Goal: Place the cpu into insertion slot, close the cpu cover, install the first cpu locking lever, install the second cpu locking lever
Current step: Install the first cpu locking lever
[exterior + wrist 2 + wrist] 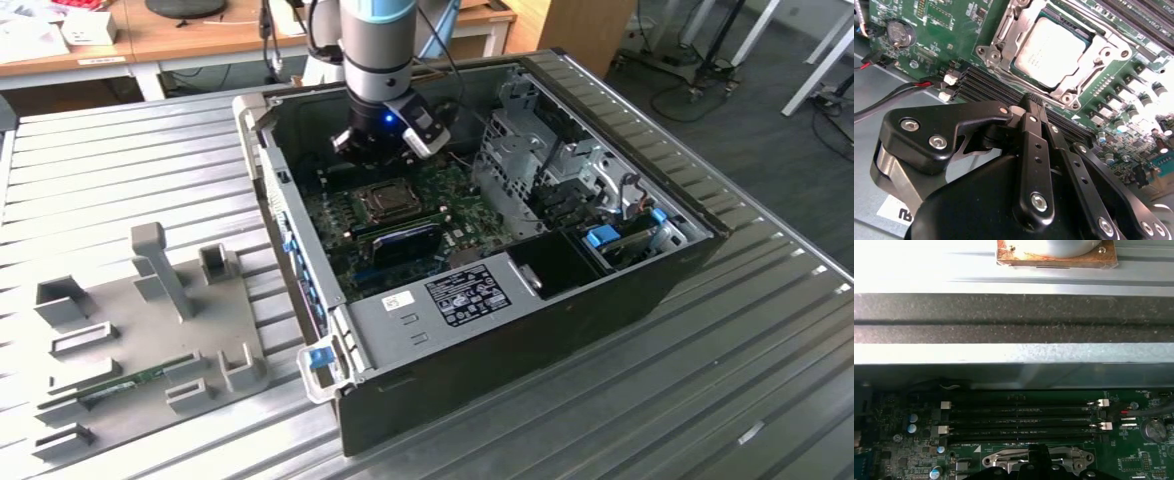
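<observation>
The cpu point(1051, 52) shows its dull grey metal top and lies flat in the socket on the green motherboard point(934, 30). The cpu cover point(999, 35), a silvery frame, lies down around it, with the chip showing through its window. In the exterior view the socket point(387, 200) sits mid-board inside the open computer case point(534, 330). My gripper point(1030, 102) hangs just above the board beside the socket, over the black memory slots point(1019, 420). Its black fingers are pressed together with nothing between them. In the exterior view the gripper point(379, 150) stands just behind the socket.
The case's metal wall point(1014, 355) rises close behind the memory slots. Red and black cables point(899, 92) lie beside the board, near a coin battery point(898, 33). Drive cages point(561, 170) fill the case on the exterior view's right. A grey fixture plate point(147, 330) lies outside the case.
</observation>
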{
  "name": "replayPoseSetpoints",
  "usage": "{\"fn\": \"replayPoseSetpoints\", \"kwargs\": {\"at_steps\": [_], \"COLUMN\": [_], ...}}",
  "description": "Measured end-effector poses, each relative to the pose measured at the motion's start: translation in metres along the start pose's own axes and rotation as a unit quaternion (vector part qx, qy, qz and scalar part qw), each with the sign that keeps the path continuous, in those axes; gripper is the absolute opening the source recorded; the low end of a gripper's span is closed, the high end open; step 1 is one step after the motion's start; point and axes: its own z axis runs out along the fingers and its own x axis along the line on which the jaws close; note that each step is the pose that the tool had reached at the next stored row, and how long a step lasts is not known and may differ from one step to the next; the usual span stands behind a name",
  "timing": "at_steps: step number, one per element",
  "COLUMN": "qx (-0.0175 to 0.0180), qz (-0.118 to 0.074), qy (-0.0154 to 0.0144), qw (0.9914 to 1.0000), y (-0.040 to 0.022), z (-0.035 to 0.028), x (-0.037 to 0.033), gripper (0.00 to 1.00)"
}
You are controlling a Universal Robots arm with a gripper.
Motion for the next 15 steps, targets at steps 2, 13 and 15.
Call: {"fn": "replayPoseSetpoints", "kwargs": {"at_steps": [2, 13, 15], "qx": [0.0007, 0.0433, 0.0447], "qz": [0.003, 0.013, 0.013], "qy": [0.0117, 0.0678, 0.0678], "qw": [0.99993, 0.99667, 0.99661], "y": [0.0, 0.0001, 0.0001], "z": [0.0002, 0.0008, 0.0008], "x": [-0.0017, -0.0069, -0.0069], "gripper": [0.11, 0.11, 0.11]}}
